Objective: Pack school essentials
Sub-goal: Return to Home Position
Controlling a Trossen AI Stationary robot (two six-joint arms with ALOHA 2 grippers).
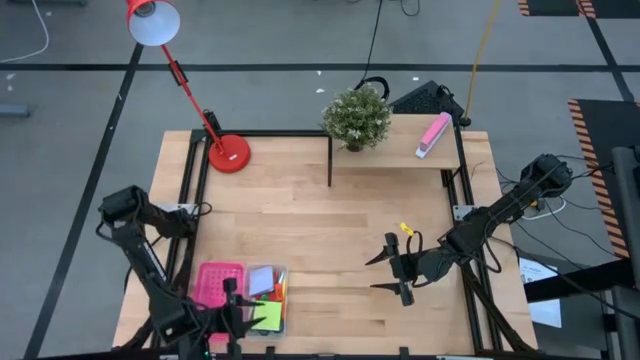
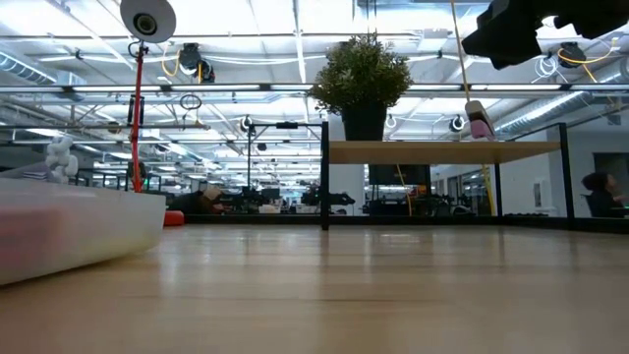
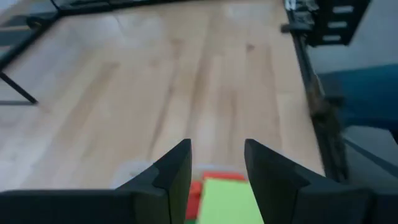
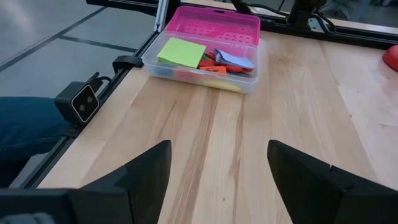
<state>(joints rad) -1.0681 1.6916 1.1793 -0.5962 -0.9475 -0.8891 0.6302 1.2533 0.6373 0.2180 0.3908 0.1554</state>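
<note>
A clear box (image 1: 268, 300) stands near the table's front left, with a pink perforated tray (image 1: 218, 283) against its left side. In it lie a green note pad (image 4: 181, 51), a pale-blue pad (image 4: 235, 59) and small red and orange pieces (image 4: 214, 65). My left gripper (image 3: 217, 168) hovers open over the box, with the green pad (image 3: 227, 199) showing below the gap between its fingers. My right gripper (image 1: 395, 272) stands open above bare table to the right of the box, nothing between its fingers (image 4: 217, 174).
A red desk lamp (image 1: 228, 152) stands at the far left. On a raised shelf (image 1: 400, 152) at the far right are a potted plant (image 1: 356, 118) and a pink-and-white oblong block (image 1: 433, 135). Bare wood (image 1: 320, 230) lies in the table's middle.
</note>
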